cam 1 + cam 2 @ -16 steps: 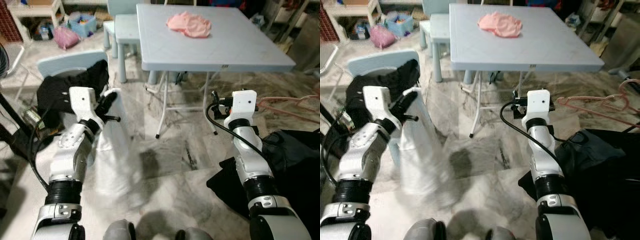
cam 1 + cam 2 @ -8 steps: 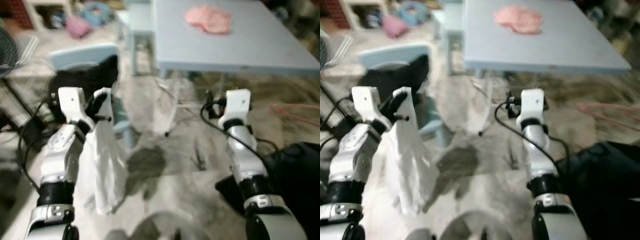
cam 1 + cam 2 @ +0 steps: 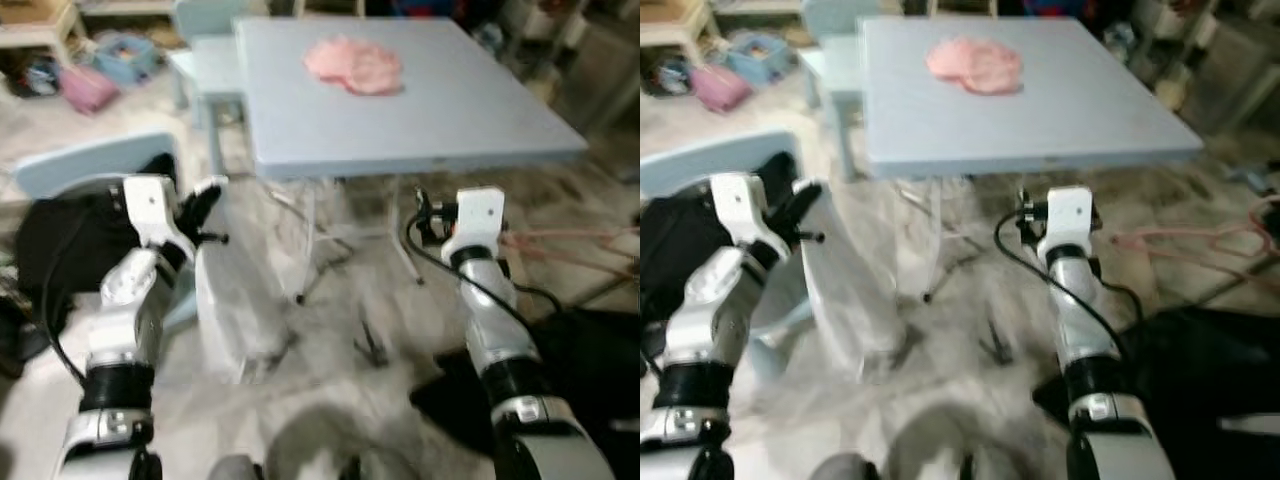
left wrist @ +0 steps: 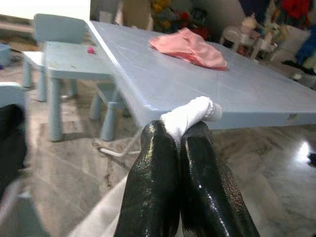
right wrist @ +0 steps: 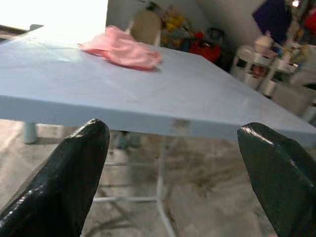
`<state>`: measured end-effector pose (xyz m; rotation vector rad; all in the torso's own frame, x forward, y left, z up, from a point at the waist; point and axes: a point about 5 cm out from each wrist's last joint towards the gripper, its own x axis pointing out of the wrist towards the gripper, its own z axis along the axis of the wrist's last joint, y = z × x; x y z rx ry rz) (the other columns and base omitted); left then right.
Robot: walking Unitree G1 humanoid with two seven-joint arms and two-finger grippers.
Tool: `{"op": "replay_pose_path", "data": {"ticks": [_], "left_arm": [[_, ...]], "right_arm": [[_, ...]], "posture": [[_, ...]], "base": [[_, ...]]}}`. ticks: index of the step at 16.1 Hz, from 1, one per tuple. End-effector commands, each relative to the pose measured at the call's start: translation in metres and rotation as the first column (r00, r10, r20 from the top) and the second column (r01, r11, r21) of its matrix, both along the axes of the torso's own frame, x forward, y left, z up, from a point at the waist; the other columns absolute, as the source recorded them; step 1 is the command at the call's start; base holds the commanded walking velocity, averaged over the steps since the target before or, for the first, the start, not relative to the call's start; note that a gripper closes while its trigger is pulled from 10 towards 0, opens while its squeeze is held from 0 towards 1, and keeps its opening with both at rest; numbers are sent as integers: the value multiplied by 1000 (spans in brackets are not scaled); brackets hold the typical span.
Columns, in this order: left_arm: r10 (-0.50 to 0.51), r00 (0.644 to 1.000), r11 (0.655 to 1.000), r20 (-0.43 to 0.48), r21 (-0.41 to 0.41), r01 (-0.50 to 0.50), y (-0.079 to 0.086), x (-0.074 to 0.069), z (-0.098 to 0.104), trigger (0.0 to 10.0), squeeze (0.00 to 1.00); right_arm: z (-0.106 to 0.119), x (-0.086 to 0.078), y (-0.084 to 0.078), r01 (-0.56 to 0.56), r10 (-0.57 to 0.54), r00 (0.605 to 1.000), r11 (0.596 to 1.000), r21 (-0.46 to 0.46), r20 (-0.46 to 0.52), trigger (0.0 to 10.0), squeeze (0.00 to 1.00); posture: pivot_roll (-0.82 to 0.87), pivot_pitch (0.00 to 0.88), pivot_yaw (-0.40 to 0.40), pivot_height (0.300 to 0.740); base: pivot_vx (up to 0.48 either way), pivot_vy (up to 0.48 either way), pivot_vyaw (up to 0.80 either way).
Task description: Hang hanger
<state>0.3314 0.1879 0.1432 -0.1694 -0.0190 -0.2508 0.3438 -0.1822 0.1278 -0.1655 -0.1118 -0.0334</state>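
My left gripper [image 4: 178,131] is shut on a bunched fold of a white garment [image 3: 235,310], which hangs from the fingers down toward the floor in front of me. A pink hanger [image 3: 570,245] lies on the marble floor at the right, beyond my right arm. My right gripper [image 5: 173,134] is open with nothing between its fingers, held low in front of the light blue table [image 3: 420,135]. The hanger is apart from both grippers.
A pink cloth [image 3: 352,66] lies on the table top. A light blue chair [image 3: 60,165] with black clothing [image 3: 70,230] stands at my left. More black clothing [image 3: 590,370] is heaped on the floor at the right. A small stool [image 3: 205,70] stands behind the table.
The camera has swung, so the whole scene shifted. The white garment still hangs from my left gripper and has swayed. The right gripper stays open.
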Motion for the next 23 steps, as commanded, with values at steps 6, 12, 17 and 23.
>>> {"op": "replay_pose_path", "data": {"ticks": [6,12,17,23], "left_arm": [[-45,994,998,99,46,41,-14,6,24,10000,0],[26,988,999,155,27,-30,-13,14,49,10000,0],[35,988,999,149,18,-38,-12,16,53,10000,0],[35,984,998,175,54,-45,-12,17,61,10000,0]], "right_arm": [[3,0,-11,27,-27,1000,1000,-7,3,10000,0],[3,0,-10,24,-24,1000,1000,-9,-1,10000,0],[2,-1,-10,26,-26,1000,1000,-10,1,10000,0],[4,-1,-10,26,-26,1000,1000,-9,9,10000,0]], "posture": [[4,58,-46,740],[5,58,-45,740],[6,57,-42,740],[7,56,-42,740]], "base": [[355,280,-800],[61,42,-800],[0,0,-800],[0,102,-800]]}}
